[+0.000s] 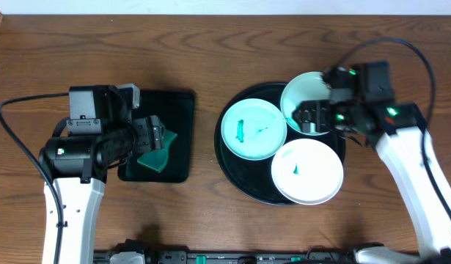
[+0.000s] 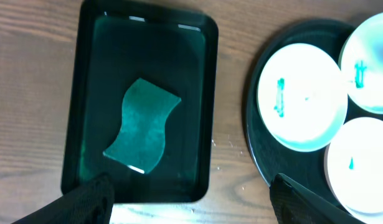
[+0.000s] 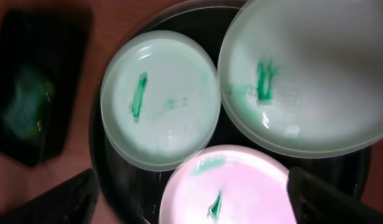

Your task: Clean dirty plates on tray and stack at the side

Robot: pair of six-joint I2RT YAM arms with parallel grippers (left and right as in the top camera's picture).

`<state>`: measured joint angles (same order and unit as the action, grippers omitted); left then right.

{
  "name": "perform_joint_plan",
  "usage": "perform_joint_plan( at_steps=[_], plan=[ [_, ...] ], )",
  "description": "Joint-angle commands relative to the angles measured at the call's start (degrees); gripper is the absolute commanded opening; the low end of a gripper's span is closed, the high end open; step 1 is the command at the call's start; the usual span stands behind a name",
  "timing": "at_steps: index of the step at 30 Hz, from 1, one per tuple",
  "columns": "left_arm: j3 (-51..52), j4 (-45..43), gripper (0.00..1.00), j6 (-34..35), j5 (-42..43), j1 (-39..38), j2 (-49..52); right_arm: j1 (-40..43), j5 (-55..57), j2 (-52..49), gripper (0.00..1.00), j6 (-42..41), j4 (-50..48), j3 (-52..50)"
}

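Three plates lie on the round black tray (image 1: 236, 174). A mint plate (image 1: 254, 130) with a green smear sits at its left, and a second smeared mint plate (image 1: 302, 94) at its back. A white plate (image 1: 307, 171) with a small green mark is at the front. My right gripper (image 1: 313, 117) hovers open over the back plate's near edge. In the right wrist view all three plates show, with the white plate (image 3: 235, 186) between the spread fingers. My left gripper (image 1: 155, 139) hangs open above a green sponge (image 2: 142, 124).
The sponge lies in a small rectangular black tray (image 1: 177, 110) left of the round tray. Bare wood tabletop (image 1: 210, 235) surrounds both trays. A black cable (image 1: 12, 139) loops at the far left, and another arcs over the right arm.
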<state>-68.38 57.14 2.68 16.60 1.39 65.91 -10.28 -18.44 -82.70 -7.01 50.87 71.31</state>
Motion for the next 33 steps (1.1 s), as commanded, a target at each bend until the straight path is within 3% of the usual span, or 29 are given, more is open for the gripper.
perform_joint_plan(
  at_steps=[1,3,4,8,15,19,26,33],
  plan=[
    [-1.27,0.09,0.8,2.14,-4.57,-0.07,0.96,-5.01,6.25,-8.2,0.86,-1.68,5.86,10.82],
    [-2.23,1.29,0.8,6.16,-10.49,-0.07,2.23,-6.84,7.58,-12.94,0.78,-2.95,9.2,15.87],
    [-3.02,2.62,0.8,7.15,-12.87,-0.07,3.8,-8.11,7.72,-16.68,0.68,-4.85,10.95,18.91],
    [-3.74,5.46,0.8,8.44,-14.84,-0.02,7.65,-10.58,7.67,-23.15,0.46,-11.08,11.45,19.98],
    [-3.72,7.1,0.8,8.39,-16.0,4.28,12.33,-12.74,7.98,-34.75,0.25,-14.73,11.74,18.71],
    [-3.72,6.64,0.8,8.39,-16.24,6.51,12.35,-12.74,7.91,-38.47,0.24,-14.84,11.98,17.92],
    [-3.72,5.03,0.8,8.39,-16.24,7.02,12.33,-12.7,9.6,-35.87,0.43,-13.31,12.61,19.82],
    [-3.69,2.25,0.8,8.39,-16.24,7.02,12.35,-12.52,18.47,-33.57,0.45,-13.92,14.73,19.45]
  ],
)
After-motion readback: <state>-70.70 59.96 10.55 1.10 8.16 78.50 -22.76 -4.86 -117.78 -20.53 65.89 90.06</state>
